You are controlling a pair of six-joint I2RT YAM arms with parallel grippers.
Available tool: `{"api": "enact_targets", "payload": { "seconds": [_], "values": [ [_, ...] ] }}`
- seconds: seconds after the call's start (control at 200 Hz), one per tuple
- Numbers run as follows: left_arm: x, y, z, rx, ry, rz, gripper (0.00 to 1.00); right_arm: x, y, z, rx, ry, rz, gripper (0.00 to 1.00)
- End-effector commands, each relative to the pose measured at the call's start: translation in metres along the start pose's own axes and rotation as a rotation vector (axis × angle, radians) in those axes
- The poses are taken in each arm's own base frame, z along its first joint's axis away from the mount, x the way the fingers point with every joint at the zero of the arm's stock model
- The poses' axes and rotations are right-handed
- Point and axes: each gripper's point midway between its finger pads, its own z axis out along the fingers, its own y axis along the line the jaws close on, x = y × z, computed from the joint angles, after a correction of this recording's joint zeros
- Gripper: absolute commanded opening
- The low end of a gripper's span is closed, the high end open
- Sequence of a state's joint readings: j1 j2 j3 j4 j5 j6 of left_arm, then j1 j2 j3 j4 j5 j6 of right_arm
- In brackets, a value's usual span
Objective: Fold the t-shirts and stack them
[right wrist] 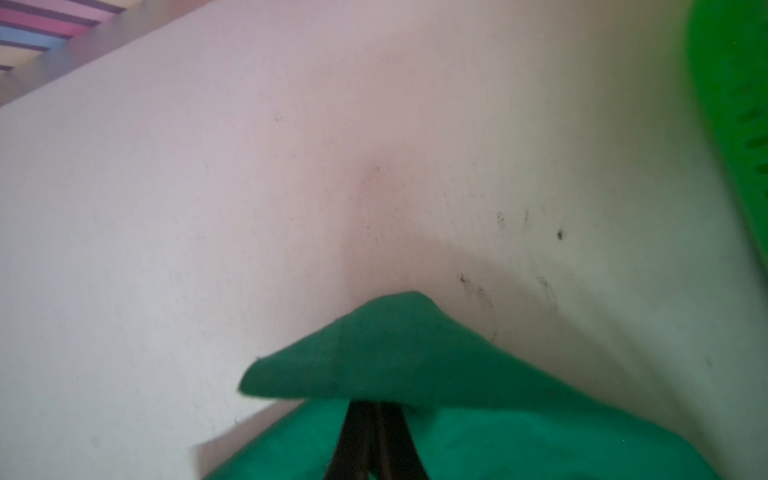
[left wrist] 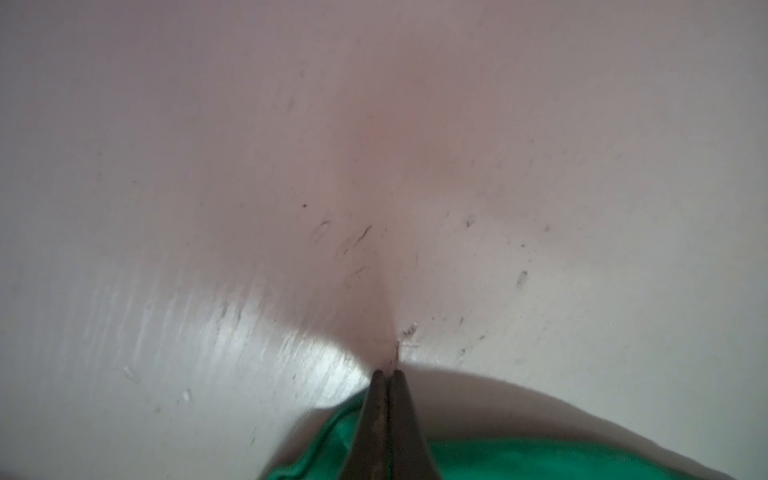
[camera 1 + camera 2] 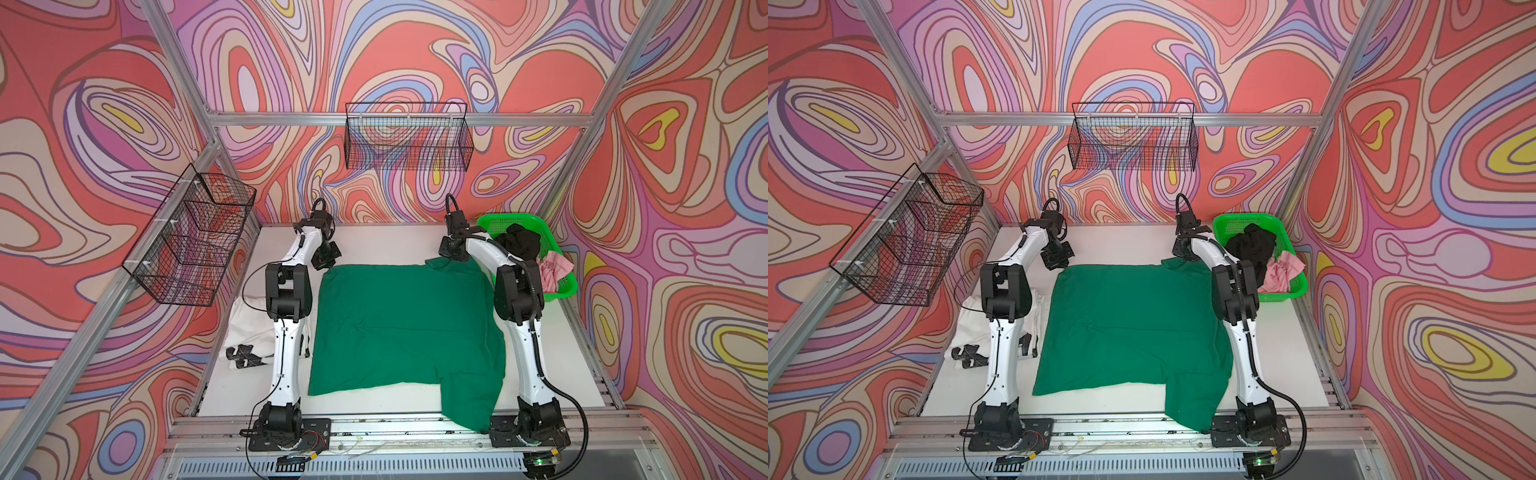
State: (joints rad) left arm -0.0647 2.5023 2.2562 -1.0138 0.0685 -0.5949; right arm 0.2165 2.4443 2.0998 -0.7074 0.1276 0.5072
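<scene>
We see the right gripper with both dark fingers pressed together on a corner of the dark green t-shirt. The cloth flap covers the fingertips. The white table lies beyond. The bright green basket borders the view.

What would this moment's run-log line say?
item: dark green t-shirt, spread on table | left gripper: shut at far-left corner, hold unclear | right gripper: shut on far-right corner
</scene>
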Motion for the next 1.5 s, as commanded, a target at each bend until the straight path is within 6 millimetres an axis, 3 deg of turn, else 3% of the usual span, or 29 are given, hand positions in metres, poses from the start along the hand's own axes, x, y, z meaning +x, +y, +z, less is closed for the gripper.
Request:
{"api": "enact_targets", "payload": {
  "seconds": [0.0,0.371,0.701,1.342,1.362,1.492],
  "values": [
    [-0.007,-0.007,-0.031,0.040,-0.056,0.010,0.00,-0.033,0.003,-0.041,-0.009,-0.093,0.020,0.00],
    [-0.008,-0.007,-0.051,0.076,-0.124,0.025,0.00,-0.047,0.003,-0.089,-0.046,-0.163,0.074,0.00],
    [0.001,0.001,-0.066,0.119,-0.210,0.027,0.00,-0.035,-0.001,-0.128,-0.111,-0.170,0.118,0.00],
    [0.038,0.027,-0.080,0.148,-0.255,-0.016,0.00,0.041,-0.028,-0.162,-0.164,-0.044,0.150,0.00],
    [0.039,0.028,-0.080,0.149,-0.256,-0.016,0.00,0.038,-0.029,-0.173,-0.174,-0.064,0.154,0.00],
    [0.046,0.033,-0.088,0.151,-0.264,-0.021,0.00,0.049,-0.043,-0.182,-0.143,-0.071,0.159,0.00]
  ]
}}
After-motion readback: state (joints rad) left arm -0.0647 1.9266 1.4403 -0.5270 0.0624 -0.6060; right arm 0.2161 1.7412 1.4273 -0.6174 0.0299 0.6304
